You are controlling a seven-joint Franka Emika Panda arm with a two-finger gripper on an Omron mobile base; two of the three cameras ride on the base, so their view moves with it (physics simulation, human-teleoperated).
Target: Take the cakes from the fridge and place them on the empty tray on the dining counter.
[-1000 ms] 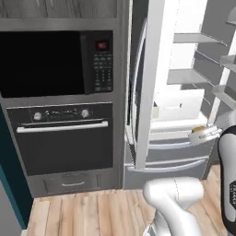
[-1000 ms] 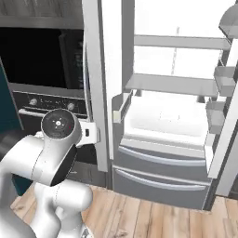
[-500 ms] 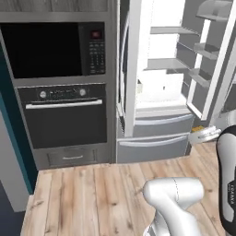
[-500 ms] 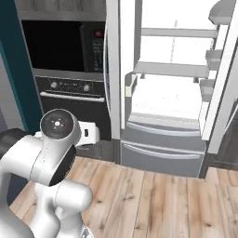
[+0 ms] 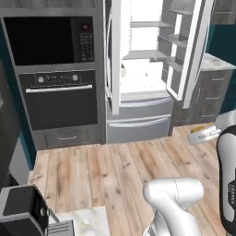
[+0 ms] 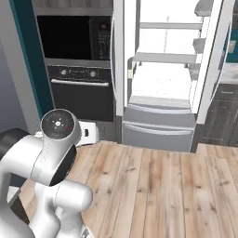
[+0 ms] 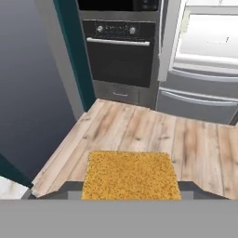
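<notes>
Gripper point(image 7: 131, 197) holds tan cake point(image 7: 131, 175) (hand view); base views show open fridge point(image 5: 152, 73).

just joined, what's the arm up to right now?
It is carrying the flat tan-brown square cake held in the end effector, with wood floor below. The base has backed away from the fridge, whose doors stand open. The oven sits left of the fridge.
</notes>
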